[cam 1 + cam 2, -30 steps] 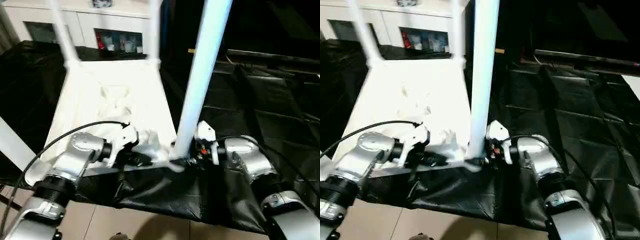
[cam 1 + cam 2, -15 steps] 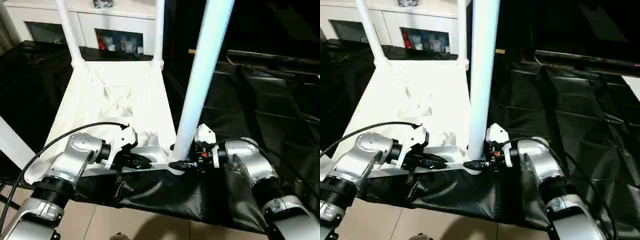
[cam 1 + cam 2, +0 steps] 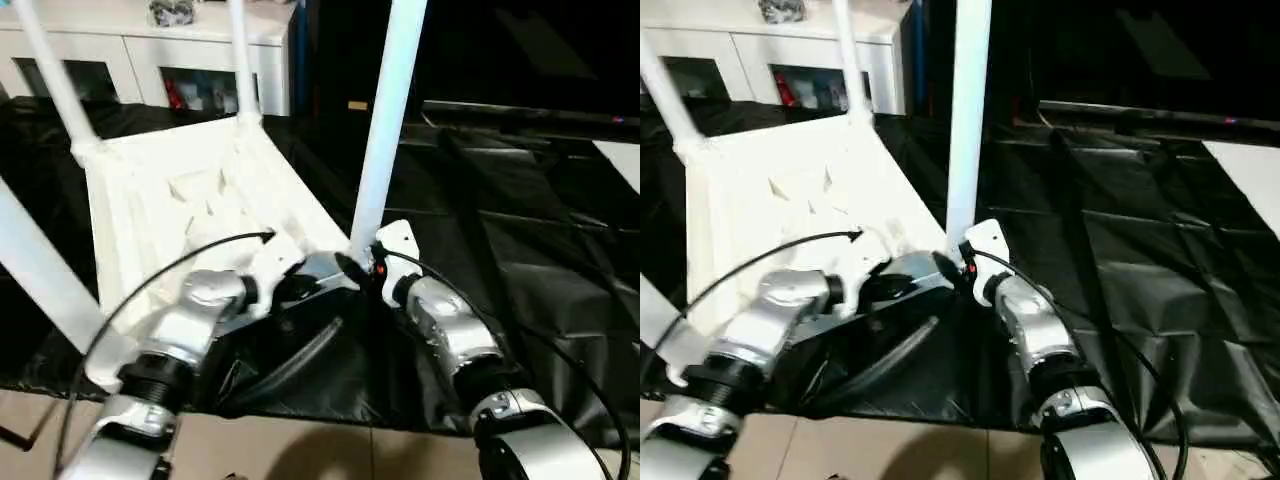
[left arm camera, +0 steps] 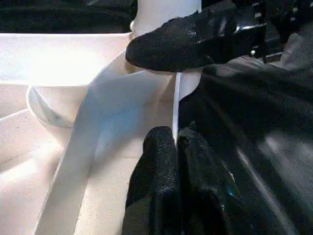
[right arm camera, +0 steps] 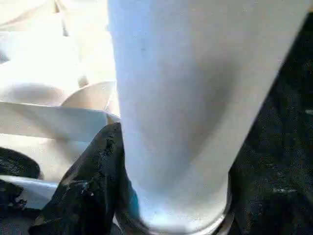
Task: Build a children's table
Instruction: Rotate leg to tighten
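the tabletop lies upside down on the black-covered surface so its corner sockets face up; legs stand in the far corners. your right gripper has its jaws around the base of the near leg, holding it upright in its socket. your left gripper, jaws clenched on the tabletop's thin near rim, likely steadies the top against the push.

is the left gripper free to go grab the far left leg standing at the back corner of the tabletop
Probably not right now. The left gripper is shut on the tabletop rim at the near edge, and the far left leg stands across the whole tabletop from it.
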{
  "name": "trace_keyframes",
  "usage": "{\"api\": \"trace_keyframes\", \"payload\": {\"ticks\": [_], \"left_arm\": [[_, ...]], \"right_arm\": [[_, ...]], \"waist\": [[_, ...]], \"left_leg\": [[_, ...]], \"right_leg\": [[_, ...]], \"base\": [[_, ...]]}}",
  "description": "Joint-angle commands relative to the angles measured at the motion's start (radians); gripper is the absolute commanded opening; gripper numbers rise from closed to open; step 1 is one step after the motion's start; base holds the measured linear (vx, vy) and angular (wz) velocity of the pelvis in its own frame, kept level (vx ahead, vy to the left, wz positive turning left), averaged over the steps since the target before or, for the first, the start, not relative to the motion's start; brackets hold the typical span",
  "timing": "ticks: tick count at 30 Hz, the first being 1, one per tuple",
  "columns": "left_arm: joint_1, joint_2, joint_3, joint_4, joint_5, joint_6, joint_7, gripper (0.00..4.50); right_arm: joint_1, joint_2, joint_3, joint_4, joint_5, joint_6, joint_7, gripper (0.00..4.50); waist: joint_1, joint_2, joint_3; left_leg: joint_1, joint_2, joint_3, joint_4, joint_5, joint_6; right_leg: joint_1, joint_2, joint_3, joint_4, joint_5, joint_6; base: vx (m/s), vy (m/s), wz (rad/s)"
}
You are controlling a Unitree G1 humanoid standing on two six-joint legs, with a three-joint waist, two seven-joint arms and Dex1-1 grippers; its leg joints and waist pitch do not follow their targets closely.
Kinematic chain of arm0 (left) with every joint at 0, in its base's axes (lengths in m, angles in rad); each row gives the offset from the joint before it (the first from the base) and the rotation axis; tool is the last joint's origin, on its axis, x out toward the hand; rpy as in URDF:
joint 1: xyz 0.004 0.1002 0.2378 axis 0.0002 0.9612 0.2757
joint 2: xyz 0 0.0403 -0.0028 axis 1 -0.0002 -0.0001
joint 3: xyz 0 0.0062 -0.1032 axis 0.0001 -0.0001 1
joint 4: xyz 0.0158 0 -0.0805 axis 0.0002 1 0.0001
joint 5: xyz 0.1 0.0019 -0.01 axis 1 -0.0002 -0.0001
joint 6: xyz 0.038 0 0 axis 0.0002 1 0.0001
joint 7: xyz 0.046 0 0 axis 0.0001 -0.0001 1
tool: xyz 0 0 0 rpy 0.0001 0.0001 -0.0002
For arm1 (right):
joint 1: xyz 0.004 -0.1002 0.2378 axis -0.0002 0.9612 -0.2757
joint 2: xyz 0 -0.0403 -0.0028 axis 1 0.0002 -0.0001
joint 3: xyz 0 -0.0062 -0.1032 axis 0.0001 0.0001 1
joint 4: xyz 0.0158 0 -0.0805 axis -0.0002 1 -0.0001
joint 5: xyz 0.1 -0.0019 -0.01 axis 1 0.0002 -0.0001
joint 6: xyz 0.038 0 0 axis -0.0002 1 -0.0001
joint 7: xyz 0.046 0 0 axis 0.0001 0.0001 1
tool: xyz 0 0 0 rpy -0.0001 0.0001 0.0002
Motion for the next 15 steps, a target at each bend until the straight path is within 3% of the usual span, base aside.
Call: {"api": "trace_keyframes", "payload": {"ticks": [1,3,8,15], "left_arm": [[-0.028,-0.082,-0.038,-0.004,-0.025,-0.014,0.048,0.00],[-0.011,-0.077,-0.050,-0.032,-0.037,-0.016,0.004,0.00],[0.003,-0.044,-0.051,-0.054,-0.059,-0.033,-0.069,0.00],[0.036,0.046,-0.055,-0.109,-0.111,-0.025,-0.256,0.00]], "right_arm": [[0.009,0.081,0.105,0.046,-0.071,-0.001,0.037,3.00],[0.010,0.070,0.076,0.041,-0.024,0.003,0.088,3.21],[0.011,0.026,0.077,0.035,-0.021,-0.028,0.132,3.72],[0.001,-0.064,0.083,0.034,0.011,-0.087,0.379,3.72]], "waist": [[0.003,-0.004,-0.043],[0.005,-0.002,-0.045],[0.008,0.000,-0.050],[0.010,0.004,-0.050]], "left_leg": [[-0.003,0.016,-0.002,-0.069,-0.323,0.008],[-0.003,0.016,-0.001,-0.067,-0.308,0.015],[-0.005,0.017,0.004,-0.063,-0.262,0.029],[-0.005,0.019,0.006,-0.060,-0.253,0.052]], "right_leg": [[0.034,-0.058,0.042,-0.094,-0.367,-0.134],[0.037,-0.057,0.043,-0.091,-0.332,-0.143],[0.042,-0.056,0.043,-0.080,-0.225,-0.178],[0.045,-0.055,0.042,-0.075,-0.177,-0.213]], "base": [[0.000,0.000,0.00],[0.000,0.000,0.00],[0.000,0.000,0.00],[0.000,0.000,0.00]]}}
